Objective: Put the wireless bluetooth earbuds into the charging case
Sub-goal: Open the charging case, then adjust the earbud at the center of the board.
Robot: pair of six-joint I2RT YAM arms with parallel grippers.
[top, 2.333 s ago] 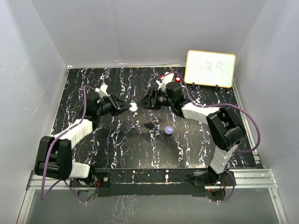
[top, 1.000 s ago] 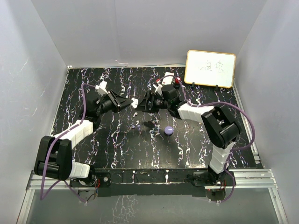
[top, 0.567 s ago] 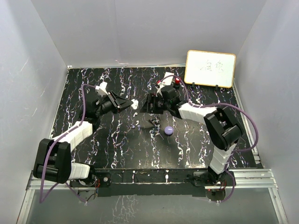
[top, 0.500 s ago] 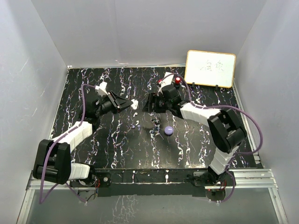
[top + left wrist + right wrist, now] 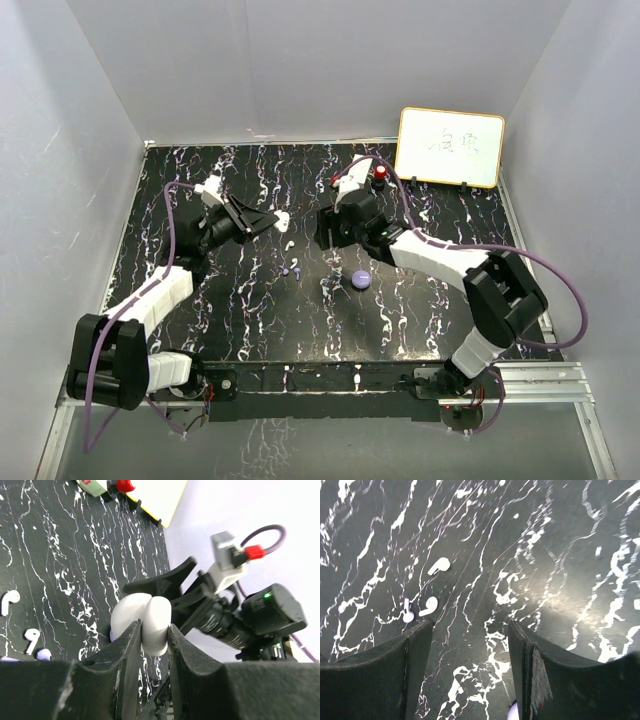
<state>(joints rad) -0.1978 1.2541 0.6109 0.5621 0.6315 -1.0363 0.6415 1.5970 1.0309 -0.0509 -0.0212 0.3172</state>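
My left gripper (image 5: pixel 154 630) is shut on a white charging case (image 5: pixel 142 620), holding it above the table; the case also shows in the top view (image 5: pixel 284 219). Its two rounded halves stick out past the fingertips. My right gripper (image 5: pixel 469 630) is open and empty, pointing down at the bare table just right of the case (image 5: pixel 333 230). Two white earbuds (image 5: pixel 439 566) (image 5: pixel 428 606) and two purple-tipped ones (image 5: pixel 407 614) lie loose on the table to the left of its fingers. From above, two white earbuds (image 5: pixel 287 245) and two purple earbuds (image 5: pixel 285 271) lie below the held case.
A round purple case (image 5: pixel 361 280) sits on the table near the right gripper and peeks in at the bottom edge of the right wrist view (image 5: pixel 513 713). A red knob (image 5: pixel 380 172) and a whiteboard (image 5: pixel 450 147) stand at the back right.
The right gripper has drawn back from the white case and swung down toward the table, its jaws a little narrower. The left gripper has lifted the case slightly to the left.
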